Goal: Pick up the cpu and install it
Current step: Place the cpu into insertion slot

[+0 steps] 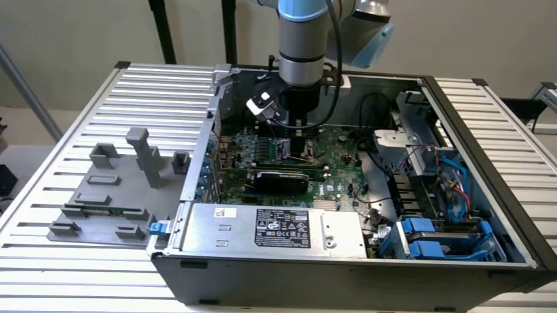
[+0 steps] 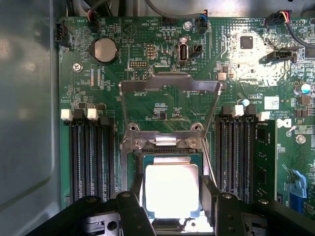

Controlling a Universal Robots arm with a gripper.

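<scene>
The cpu (image 2: 171, 189), a pale silver square with a thin green rim, sits between my two dark fingers (image 2: 134, 201), which press against its opposite edges. My gripper (image 2: 172, 196) holds it level right over the black socket (image 2: 167, 143), whose metal load plate (image 2: 170, 86) is swung up and open. I cannot tell whether the chip rests in the socket or hovers just above it. In the exterior view my gripper (image 1: 298, 140) reaches straight down into the open computer case, onto the green motherboard (image 1: 335, 140).
Memory slots flank the socket on both sides (image 2: 91, 157) (image 2: 236, 152). The silver power supply (image 1: 278, 228) fills the case's near side, with blue drive bays (image 1: 435, 238) at the exterior view's right. A grey fixture (image 1: 109, 195) stands outside the case on the slatted table.
</scene>
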